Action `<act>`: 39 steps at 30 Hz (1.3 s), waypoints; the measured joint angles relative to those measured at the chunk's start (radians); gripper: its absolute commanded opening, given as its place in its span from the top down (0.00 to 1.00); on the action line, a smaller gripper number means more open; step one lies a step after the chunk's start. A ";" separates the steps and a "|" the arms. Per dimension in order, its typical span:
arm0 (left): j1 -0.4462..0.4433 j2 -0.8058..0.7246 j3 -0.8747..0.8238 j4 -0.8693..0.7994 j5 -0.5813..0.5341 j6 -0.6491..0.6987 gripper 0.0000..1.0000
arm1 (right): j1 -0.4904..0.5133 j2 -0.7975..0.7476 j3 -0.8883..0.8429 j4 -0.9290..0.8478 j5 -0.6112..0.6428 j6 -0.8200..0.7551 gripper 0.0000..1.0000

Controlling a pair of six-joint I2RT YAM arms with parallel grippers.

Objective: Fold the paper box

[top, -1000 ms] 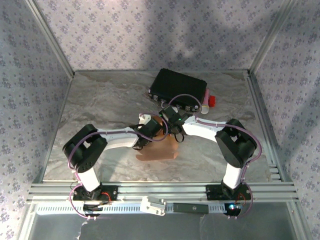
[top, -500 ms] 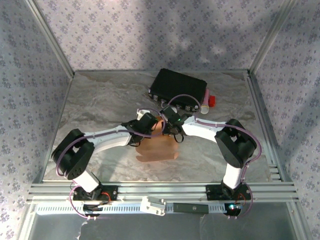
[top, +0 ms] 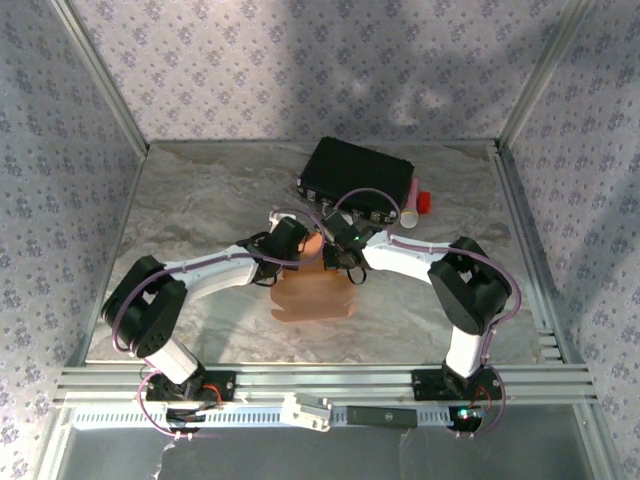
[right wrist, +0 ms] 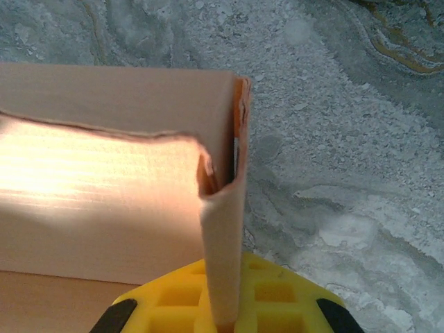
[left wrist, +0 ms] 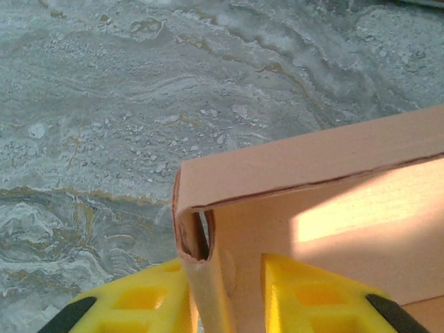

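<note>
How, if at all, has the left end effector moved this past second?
Yes, the left end effector shifted slightly toward the black hard case at the back.

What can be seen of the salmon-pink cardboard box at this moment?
The salmon-pink thin cardboard box lies partly folded on the grey marbled table, between the arms. Its base sheet looks flat; the far wall stands upright, doubled over along its top edge, slightly frayed at the corners. The left gripper is open around the upright flap at one corner, the right gripper pinches the flap at the other. A bright light patch falls on the wall's inner face.
</note>
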 measured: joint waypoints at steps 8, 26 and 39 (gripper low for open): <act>-0.001 0.035 0.005 0.008 -0.055 -0.008 0.99 | -0.001 0.000 0.006 -0.017 -0.001 0.000 1.00; -0.075 0.148 0.122 -0.125 -0.278 -0.145 0.72 | -0.020 0.003 0.016 -0.022 -0.041 0.015 1.00; -0.018 0.017 0.122 -0.120 -0.113 -0.045 0.46 | -0.013 0.021 0.055 -0.062 -0.045 0.016 1.00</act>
